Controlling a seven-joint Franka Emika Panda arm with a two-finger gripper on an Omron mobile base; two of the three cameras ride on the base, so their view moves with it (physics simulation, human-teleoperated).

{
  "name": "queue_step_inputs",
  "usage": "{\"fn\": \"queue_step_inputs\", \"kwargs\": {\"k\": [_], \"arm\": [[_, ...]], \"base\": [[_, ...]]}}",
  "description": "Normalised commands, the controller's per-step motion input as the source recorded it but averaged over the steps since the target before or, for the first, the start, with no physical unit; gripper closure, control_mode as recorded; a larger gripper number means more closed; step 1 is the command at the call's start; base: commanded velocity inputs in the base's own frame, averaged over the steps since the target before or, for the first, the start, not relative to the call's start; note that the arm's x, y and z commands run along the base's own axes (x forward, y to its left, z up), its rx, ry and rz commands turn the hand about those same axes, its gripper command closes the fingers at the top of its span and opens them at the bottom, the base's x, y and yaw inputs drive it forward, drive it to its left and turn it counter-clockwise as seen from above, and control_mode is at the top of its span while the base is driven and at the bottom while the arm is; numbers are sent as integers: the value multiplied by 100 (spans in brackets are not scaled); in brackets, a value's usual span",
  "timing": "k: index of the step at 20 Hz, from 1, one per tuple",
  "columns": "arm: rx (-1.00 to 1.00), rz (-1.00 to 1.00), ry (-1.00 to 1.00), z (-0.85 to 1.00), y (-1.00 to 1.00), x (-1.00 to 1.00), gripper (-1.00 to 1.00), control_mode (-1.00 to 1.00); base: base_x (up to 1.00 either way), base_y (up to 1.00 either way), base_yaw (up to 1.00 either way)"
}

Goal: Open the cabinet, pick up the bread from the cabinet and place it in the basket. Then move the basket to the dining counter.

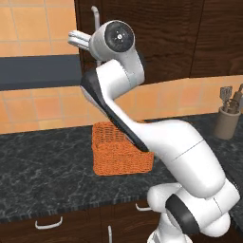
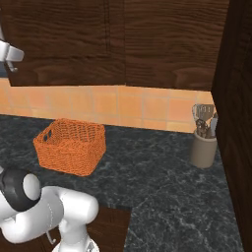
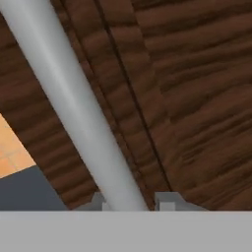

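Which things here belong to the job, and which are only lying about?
Belong to the job:
- cabinet, door closed
- its silver bar handle, clamped in the gripper
- orange wicker basket, empty, on the black granite countertop

Just lying about:
- utensil holder
- low drawers

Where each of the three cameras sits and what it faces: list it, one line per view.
Left base view: behind the arm, left; faces the orange woven wicker basket and dark brown wood cabinet; white arm crosses it.
Right base view: behind, right; same basket, grey utensil holder; arm lower left.
Hand view: on the hand; gripper shut on the silver bar handle.
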Motion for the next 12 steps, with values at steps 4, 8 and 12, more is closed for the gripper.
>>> {"fn": "queue_step_inputs", "kwargs": {"k": [4, 8, 12], "arm": [[15, 14, -2, 16, -46, -100, 100, -100], [10, 15, 0, 25, -53, -100, 100, -100], [9, 15, 0, 33, -51, -100, 100, -100]], "base": [[0, 0, 0], [0, 0, 0], [0, 0, 0]]}}
